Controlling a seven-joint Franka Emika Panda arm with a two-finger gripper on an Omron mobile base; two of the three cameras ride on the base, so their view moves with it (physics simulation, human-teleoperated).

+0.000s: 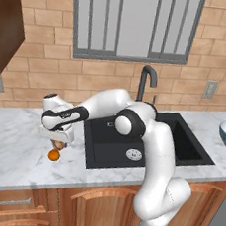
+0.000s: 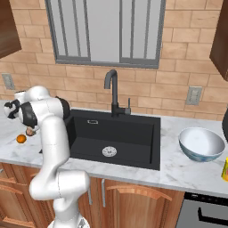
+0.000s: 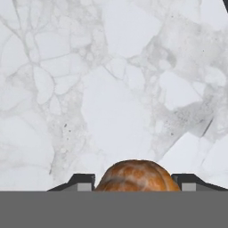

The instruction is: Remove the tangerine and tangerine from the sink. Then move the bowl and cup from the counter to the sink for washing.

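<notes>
A white Franka arm is reaching to the left of the frame in the left base view, its gripper [image 1: 58, 143] hanging low over the white marble counter [image 1: 12, 143] beside the black sink [image 1: 105, 154]. The duller tan-orange tangerine [image 1: 58, 144] is sitting between the two fingers, which are closed against its sides; in the hand view the fruit [image 3: 137, 176] is filling the gap between the dark fingertips [image 3: 83, 181] at the bottom centre of the frame, with veined marble [image 3: 111, 89] spreading behind it. Whether the held fruit is touching the worktop cannot be told.

Just below the gripper in the left base view, the bright orange tangerine [image 1: 54, 155] is resting on the counter, left of the basin. In the right base view the same pair is appearing at the far left edge, the bright fruit [image 2: 20, 139] lying on the marble and the tan one [image 2: 30, 131] tucked under the hand [image 2: 29, 131] just above it.

The sink is holding only its round silver drain [image 2: 109, 152], with the dark curved faucet [image 2: 112, 91] rising behind it. The wide white bowl [image 2: 201, 143] is standing on the counter at the right of the right base view, well apart from the arm, and a sliver of the yellow cup [image 2: 225, 169] is showing at the right edge, just below the bowl.
</notes>
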